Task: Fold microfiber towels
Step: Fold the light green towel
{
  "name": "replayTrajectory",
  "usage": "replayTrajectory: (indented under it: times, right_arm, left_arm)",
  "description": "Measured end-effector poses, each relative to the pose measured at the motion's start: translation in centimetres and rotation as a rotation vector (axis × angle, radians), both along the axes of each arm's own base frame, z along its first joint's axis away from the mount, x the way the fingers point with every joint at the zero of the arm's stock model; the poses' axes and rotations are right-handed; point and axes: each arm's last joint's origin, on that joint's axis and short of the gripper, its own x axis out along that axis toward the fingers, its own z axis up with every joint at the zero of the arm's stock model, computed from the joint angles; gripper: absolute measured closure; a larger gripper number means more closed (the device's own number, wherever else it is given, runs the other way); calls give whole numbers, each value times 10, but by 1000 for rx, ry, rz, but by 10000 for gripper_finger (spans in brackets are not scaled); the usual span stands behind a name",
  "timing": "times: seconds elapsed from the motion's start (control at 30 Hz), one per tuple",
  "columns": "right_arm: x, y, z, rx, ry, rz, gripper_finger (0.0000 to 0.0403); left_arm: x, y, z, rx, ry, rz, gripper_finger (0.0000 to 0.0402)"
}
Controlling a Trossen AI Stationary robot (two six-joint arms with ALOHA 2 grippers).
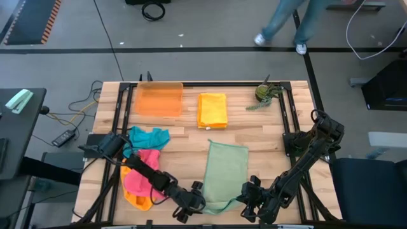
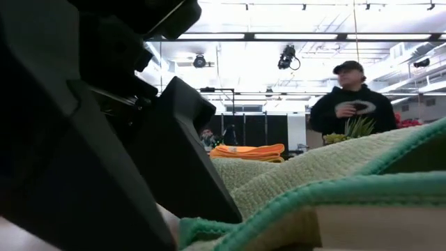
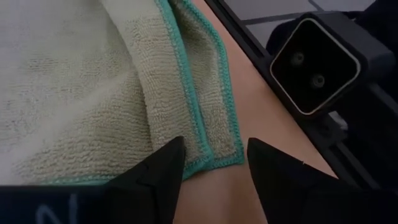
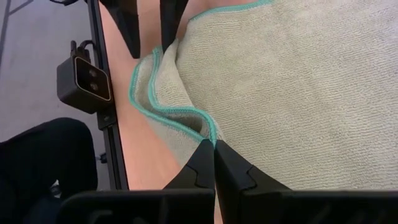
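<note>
A heap of teal, pink and orange towels [image 1: 143, 166] lies at the tabletop's [image 1: 254, 130] left side. The left end effector [image 3: 214, 163] is down at the tabletop with fingers parted around the near corner of the sage green towel [image 1: 224, 172], which lies at mid-tabletop. The right end effector [image 4: 214, 157] is closed, pinching that towel's near edge. A folded yellow towel [image 1: 212, 109] rests farther back.

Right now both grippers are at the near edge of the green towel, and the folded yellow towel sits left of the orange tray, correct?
Not quite. In the high view the folded yellow towel sits right of the orange tray. The left gripper and right gripper are indeed at the green towel's near edge.
</note>
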Motion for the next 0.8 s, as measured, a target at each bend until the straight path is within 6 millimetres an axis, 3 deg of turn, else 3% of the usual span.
replayTrajectory:
  times: [0.13,0.4,0.6,0.8]
  right_arm:
    - [0,0,0,2,2,2,400]
    - [0,0,0,2,2,2,400]
    - [1,1,2,-5,-5,4,400]
    - [-3,17,18,9,-59,49,400]
  left_arm:
    - [0,1,-1,33,-12,30,256]
    - [-1,3,-3,76,3,45,384]
    - [-3,4,5,115,-22,7,393]
    - [-13,4,45,166,-58,-55,393]
